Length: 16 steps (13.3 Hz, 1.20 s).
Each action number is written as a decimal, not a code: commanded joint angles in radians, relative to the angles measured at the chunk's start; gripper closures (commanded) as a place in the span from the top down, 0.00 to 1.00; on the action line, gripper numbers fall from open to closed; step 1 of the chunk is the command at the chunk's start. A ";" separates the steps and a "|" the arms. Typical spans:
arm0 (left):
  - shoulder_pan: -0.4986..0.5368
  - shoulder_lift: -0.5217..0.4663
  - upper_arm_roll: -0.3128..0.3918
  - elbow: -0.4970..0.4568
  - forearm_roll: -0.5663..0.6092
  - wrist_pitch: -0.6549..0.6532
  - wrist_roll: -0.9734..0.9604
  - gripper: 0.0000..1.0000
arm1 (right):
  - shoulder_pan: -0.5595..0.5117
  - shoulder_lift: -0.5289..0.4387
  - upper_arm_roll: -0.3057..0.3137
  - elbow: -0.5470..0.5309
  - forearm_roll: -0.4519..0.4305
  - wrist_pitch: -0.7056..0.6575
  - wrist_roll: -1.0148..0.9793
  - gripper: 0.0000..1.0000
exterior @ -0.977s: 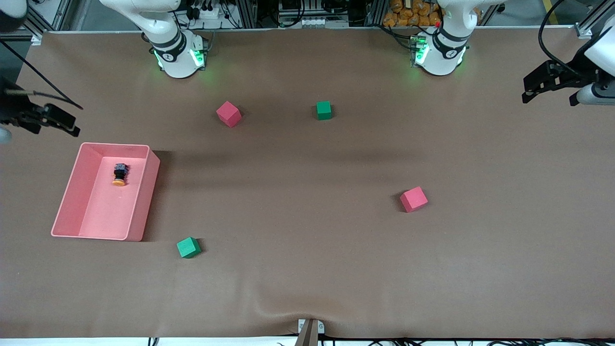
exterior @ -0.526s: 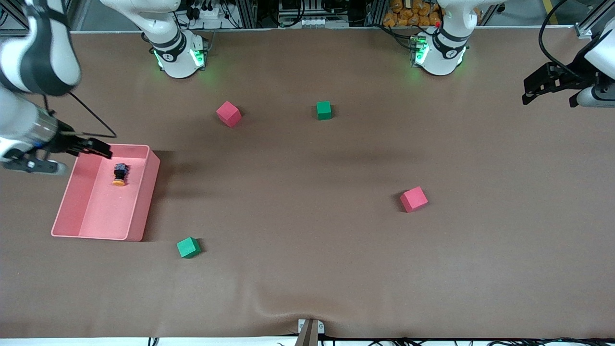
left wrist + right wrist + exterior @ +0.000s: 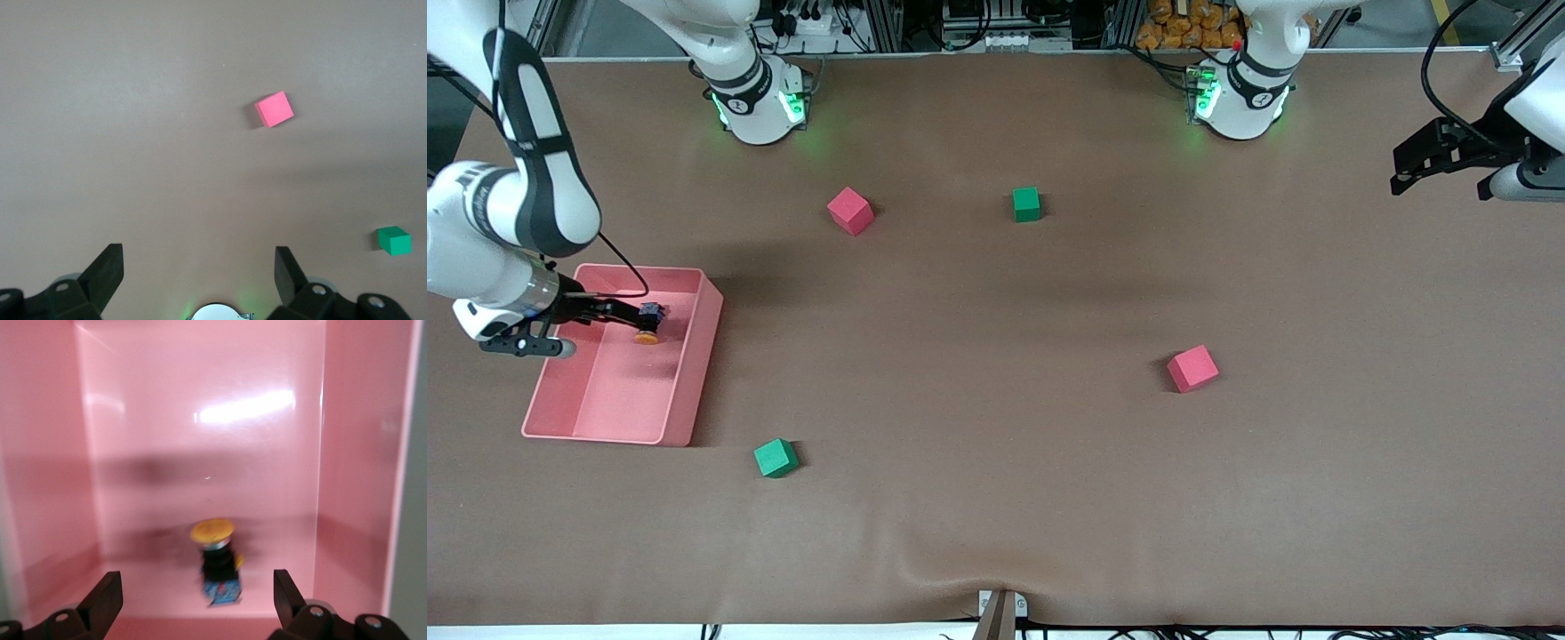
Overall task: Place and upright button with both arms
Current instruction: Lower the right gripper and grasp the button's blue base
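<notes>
Brown worktop point(image 3: 996, 373) is taking up most of the scene, with the pink bin point(image 3: 694, 356) sitting toward the right arm's end of it. Biggest change: half a second ago the right arm was only just coming in over the bin's edge, and a second ago its pincer wasn't over the bin at all. Now the right pincer point(image 3: 633, 313) is hanging right over the button point(image 3: 647, 324) inside the bin, fingers spread wide, one on each side of it in the right wrist view, not touching it yet as far as I can tell.

The button point(image 3: 217, 563) itself hasn't budged, it's lying on its side on the bin floor, orange cap pointing toward the front camera. So I'd say the pick is just starting, nothing grabbed yet.

Left arm is waiting, left pincer point(image 3: 1440, 164) parked over its own end of the worktop with fingers wide open, holding nothing.

Scattered cubes: red cube point(image 3: 1192, 368), another red cube point(image 3: 849, 211), green cube point(image 3: 1026, 204), another green cube point(image 3: 775, 458), all untouched
</notes>
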 commanded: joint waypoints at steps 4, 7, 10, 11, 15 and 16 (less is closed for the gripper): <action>0.009 -0.001 -0.008 0.019 0.006 -0.009 -0.010 1.00 | -0.060 0.028 0.018 -0.067 -0.009 0.089 -0.113 1.00; 0.011 -0.006 -0.005 0.019 0.006 -0.015 -0.010 1.00 | -0.054 0.034 0.018 -0.067 -0.010 0.095 -0.119 1.00; 0.009 -0.003 -0.005 0.021 0.006 -0.014 -0.010 1.00 | -0.040 0.038 0.018 -0.067 -0.010 0.097 -0.119 1.00; 0.009 -0.001 -0.005 0.021 0.006 -0.014 -0.010 1.00 | -0.035 0.038 0.018 -0.065 -0.010 0.097 -0.119 1.00; 0.009 -0.004 -0.006 0.019 0.006 -0.015 -0.009 1.00 | -0.035 0.038 0.018 -0.067 -0.010 0.096 -0.119 1.00; 0.009 -0.004 -0.005 0.019 0.006 -0.015 -0.009 1.00 | -0.035 0.040 0.018 -0.068 -0.010 0.096 -0.119 1.00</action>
